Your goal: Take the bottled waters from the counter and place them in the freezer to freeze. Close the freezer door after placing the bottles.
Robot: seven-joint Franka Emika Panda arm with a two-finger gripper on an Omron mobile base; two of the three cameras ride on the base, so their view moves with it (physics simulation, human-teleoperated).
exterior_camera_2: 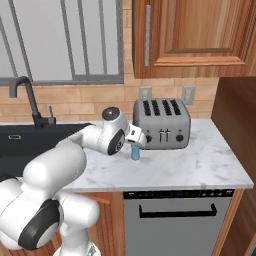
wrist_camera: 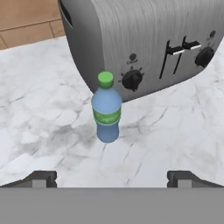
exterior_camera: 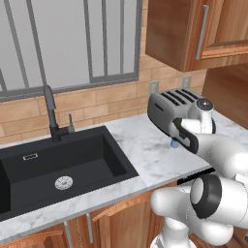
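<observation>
One bottled water [wrist_camera: 106, 109], small, with a green cap and bluish body, stands upright on the marble counter [wrist_camera: 43, 109] just in front of the toaster. My gripper [wrist_camera: 113, 179] is open, its fingertips [wrist_camera: 41, 178] spread wide on either side, short of the bottle and not touching it. From the right base view the hand hovers just above the bottle [exterior_camera_2: 135, 153], with the gripper [exterior_camera_2: 136, 144] pointing down at it. In the left base view only the bottle's lower part [exterior_camera: 173, 143] peeks out under the hand. The freezer and its door are out of view.
A steel toaster [exterior_camera_2: 161, 122] stands right behind the bottle against the brick wall. The black sink [exterior_camera: 58, 164] with its faucet [exterior_camera: 51, 114] lies to the left. A dishwasher [exterior_camera_2: 175, 215] sits under the counter [exterior_camera_2: 200, 165], and wooden cabinets [exterior_camera_2: 190, 35] hang overhead.
</observation>
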